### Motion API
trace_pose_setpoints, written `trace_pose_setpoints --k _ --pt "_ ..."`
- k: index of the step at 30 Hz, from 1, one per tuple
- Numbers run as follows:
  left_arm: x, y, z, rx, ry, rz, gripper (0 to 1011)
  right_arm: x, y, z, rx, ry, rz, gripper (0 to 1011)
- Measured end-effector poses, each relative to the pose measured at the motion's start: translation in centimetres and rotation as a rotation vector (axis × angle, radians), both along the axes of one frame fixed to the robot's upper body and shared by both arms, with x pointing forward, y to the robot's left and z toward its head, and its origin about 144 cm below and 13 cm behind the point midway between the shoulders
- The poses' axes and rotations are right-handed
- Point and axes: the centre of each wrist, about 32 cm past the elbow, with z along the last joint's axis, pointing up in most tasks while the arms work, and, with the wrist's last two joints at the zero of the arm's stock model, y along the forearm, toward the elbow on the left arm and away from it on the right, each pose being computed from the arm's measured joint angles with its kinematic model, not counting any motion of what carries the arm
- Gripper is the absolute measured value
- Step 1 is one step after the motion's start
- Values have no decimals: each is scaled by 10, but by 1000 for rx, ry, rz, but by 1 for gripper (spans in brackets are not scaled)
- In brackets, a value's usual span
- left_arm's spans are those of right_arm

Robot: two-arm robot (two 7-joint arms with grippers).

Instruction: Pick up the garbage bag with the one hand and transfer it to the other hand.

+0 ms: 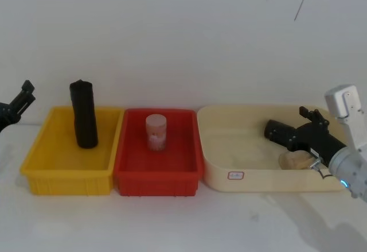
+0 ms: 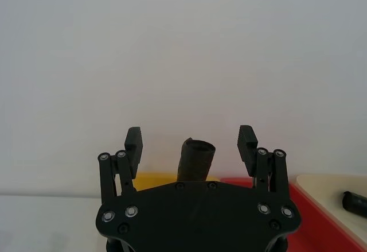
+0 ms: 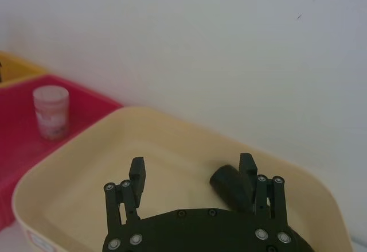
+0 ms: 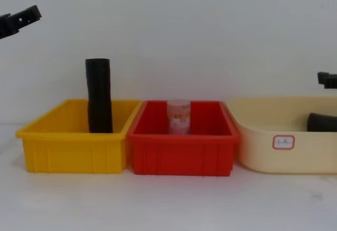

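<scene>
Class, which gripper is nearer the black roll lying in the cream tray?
Right. The right gripper hovers just over the black roll; the left gripper is beyond the yellow bin.

- There were three open plastic bins in a row: one yellow bin (image 1: 40, 161), one red bin (image 1: 195, 160), one cream bin (image 1: 213, 169).
- Two black rolls: one upright roll (image 1: 84, 114), one lying roll (image 1: 277, 131).
- One pale pink lidded jar (image 1: 155, 132).
- One round tan wooden-looking piece (image 1: 293, 160).
- Two black grippers: left gripper (image 1: 24, 96), right gripper (image 1: 313, 117).

Bare test bench, likely a lab: blank white wall (image 1: 172, 34), plain white counter (image 1: 172, 223), three plastic bins in a row, yellow (image 1: 40, 174), red (image 1: 157, 183), cream (image 1: 269, 183).
</scene>
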Motion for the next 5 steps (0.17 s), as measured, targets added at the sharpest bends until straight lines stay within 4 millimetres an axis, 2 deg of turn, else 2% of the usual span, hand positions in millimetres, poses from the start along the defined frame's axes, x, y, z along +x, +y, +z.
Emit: trace_pose_setpoints --k 5 --pt "0 0 0 0 0 0 1001 -12 0 -1 33 -46 16 1000"
